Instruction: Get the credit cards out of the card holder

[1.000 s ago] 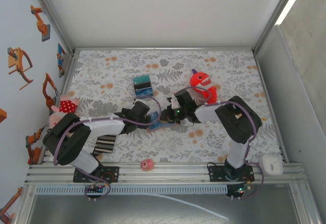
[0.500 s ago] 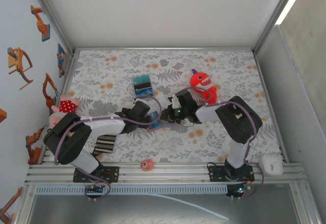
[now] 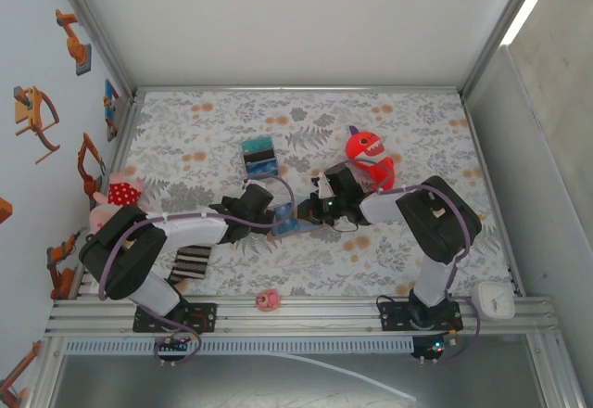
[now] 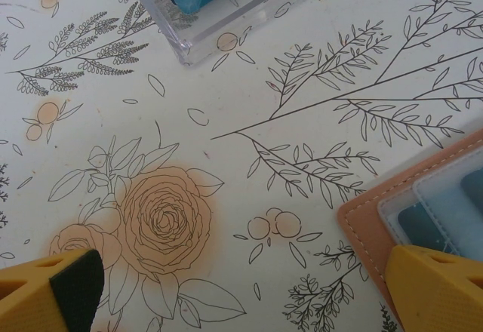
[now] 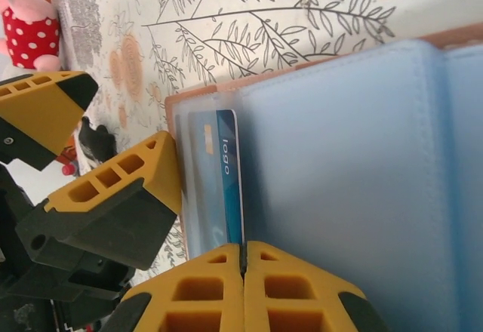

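Right hand (image 5: 243, 250) is clamped shut on the end of a blue credit card (image 5: 226, 167) tucked in the card holder (image 5: 339, 158), as seen from the right wrist camera. The holder lies open and flat near the middle of the flowered tabletop (image 3: 417, 121), between the two hands. Its pale blue inner faces are turned up, and a stitched tan-brown rim shows around them. Most of the card sits behind a frosted pocket, with one dark blue strip bare along its edge.

Left hand (image 4: 245, 260) is spread wide and holds nothing. One yellow finger (image 5: 143, 185) presses on the holder's tan edge just beside the card, crowding that side of the pocket, while the other hangs apart over bare cloth.

Beyond the left hand lies a clear case (image 3: 260, 158) with a teal, black and blue striped block inside, near the holder but not touching it. A red plush toy (image 3: 369, 153) sits close to the right arm's wrist. A pink doll in red polka dots (image 3: 116, 193) rests at the tabletop's left edge, and a black-and-white striped piece (image 3: 190, 261) lies partly under the left arm. A small pink toy (image 3: 268, 299) sits by the front rail, and a white box (image 3: 496, 301) rests on the rail at right.

White letters running along the card read "logo".
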